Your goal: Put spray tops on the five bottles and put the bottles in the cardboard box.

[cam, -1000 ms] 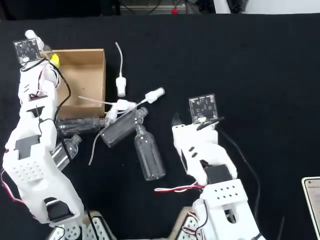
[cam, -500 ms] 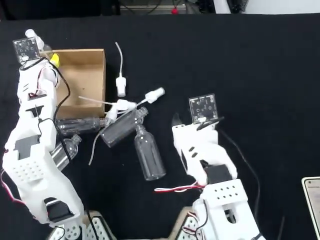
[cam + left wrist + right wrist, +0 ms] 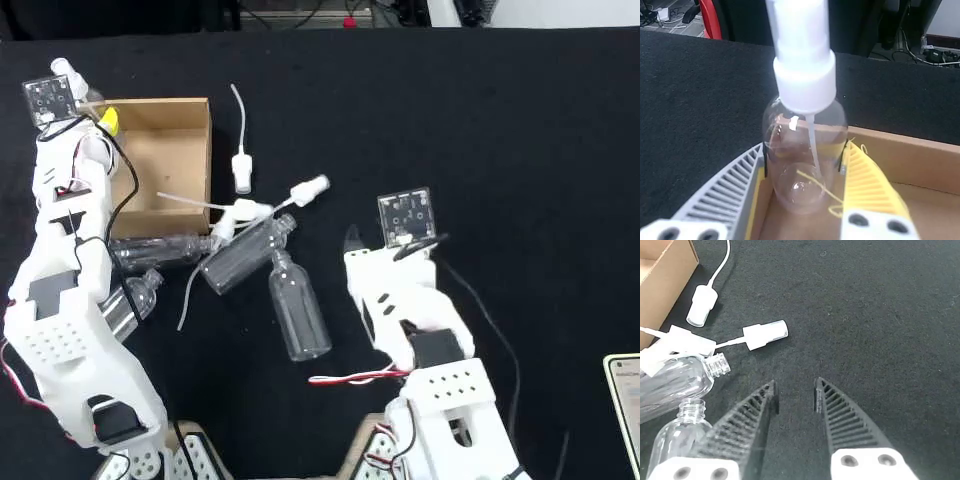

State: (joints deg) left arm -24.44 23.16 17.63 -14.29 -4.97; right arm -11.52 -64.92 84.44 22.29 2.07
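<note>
1. Left pincer (image 3: 805, 167) is opening around a clear plastic bottle (image 3: 805, 125) at its belly, one finger on each side. A white spray top (image 3: 802, 65) is seated on its neck, with the dip tube running down inside.
2. The bottle is at the far left corner of the open brown cardboard box (image 3: 165, 125). I cannot tell whether its base has cleared the rim.
3. Right pincer (image 3: 794, 390) is spread and carries nothing. It hovers over the black bench (image 3: 500, 150).
4. Capless clear bottles (image 3: 298, 308) lie on their sides in a cluster beside the box. Loose white spray tops (image 3: 241, 165) with long tubes lie among and just beyond them.
5. Judgement: the step in hand is boxing the first capped bottle. Next move calls for spreading the left pincer the rest of the way, then backing it away. The others need capping first.
</note>
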